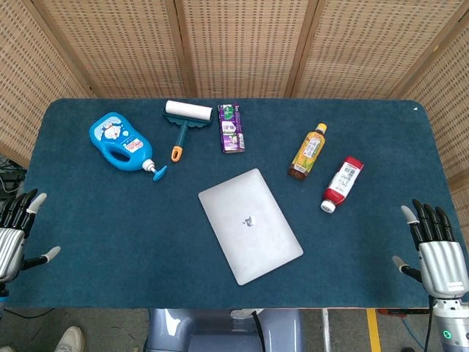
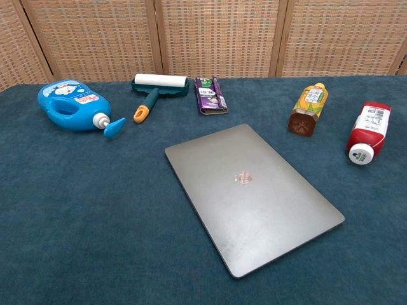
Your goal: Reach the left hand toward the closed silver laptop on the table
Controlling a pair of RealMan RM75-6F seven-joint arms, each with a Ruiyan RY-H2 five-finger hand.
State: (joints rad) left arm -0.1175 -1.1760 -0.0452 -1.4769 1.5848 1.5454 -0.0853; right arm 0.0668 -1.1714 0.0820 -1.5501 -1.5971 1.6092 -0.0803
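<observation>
the left hand hovers empty, fingers spread, at the dark blue felt surface edge, well apart from the closed flat silver laptop lying mid-surface; right hand likewise spread.

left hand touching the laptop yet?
Apart. The head view shows the left hand at the table's left edge, with a wide stretch of bare blue tabletop between it and the closed silver laptop.
</observation>
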